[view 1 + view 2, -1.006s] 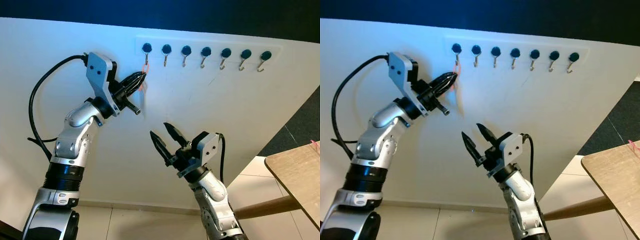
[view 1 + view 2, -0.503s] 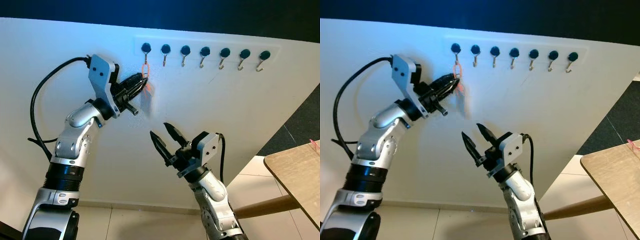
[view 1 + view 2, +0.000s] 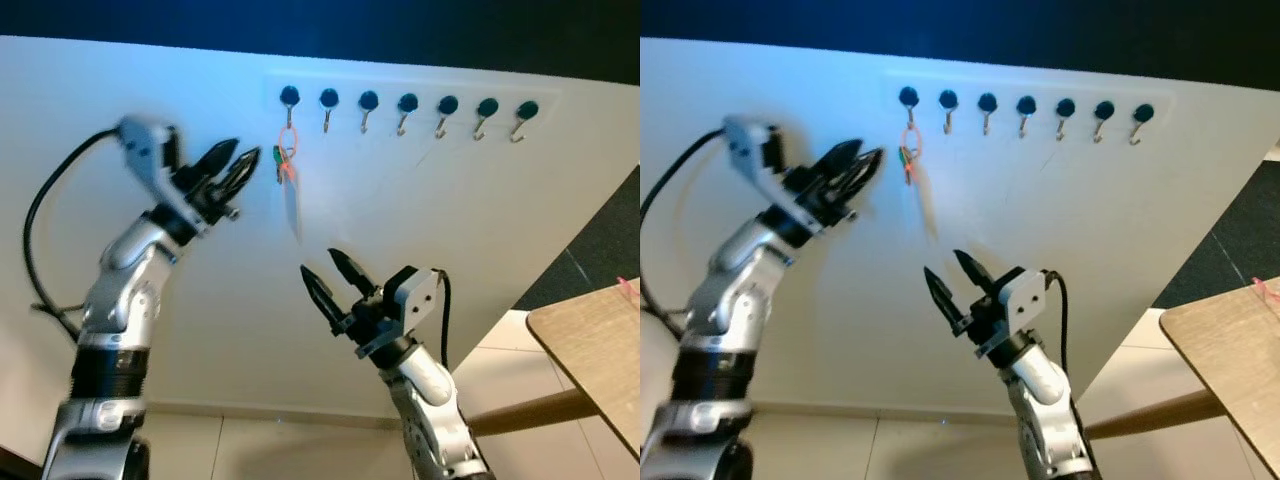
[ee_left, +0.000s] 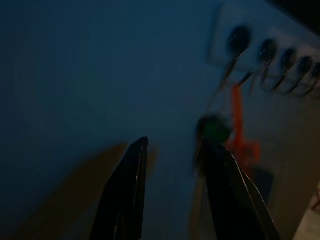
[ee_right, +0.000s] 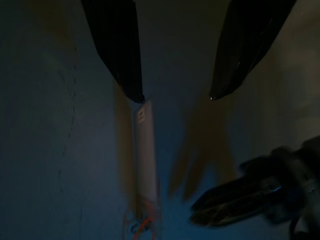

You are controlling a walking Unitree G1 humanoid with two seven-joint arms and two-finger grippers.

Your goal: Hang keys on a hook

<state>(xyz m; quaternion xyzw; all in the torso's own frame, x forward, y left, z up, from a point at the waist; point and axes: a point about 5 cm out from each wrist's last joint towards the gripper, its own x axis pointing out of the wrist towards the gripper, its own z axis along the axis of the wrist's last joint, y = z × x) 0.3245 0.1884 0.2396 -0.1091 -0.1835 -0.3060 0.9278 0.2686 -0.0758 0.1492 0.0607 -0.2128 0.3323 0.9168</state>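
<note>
Left pincer apart beside keys on hook; right pincer apart, card tag clearer from its wrist.

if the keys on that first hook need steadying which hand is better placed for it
Probably left. The left hand is open beside the keys, which hang from the leftmost hook, level with them and apart. The right hand, also open, sits lower, below the tag dangling from the keys.

home hallway | wall hook rack | tiled floor
</note>
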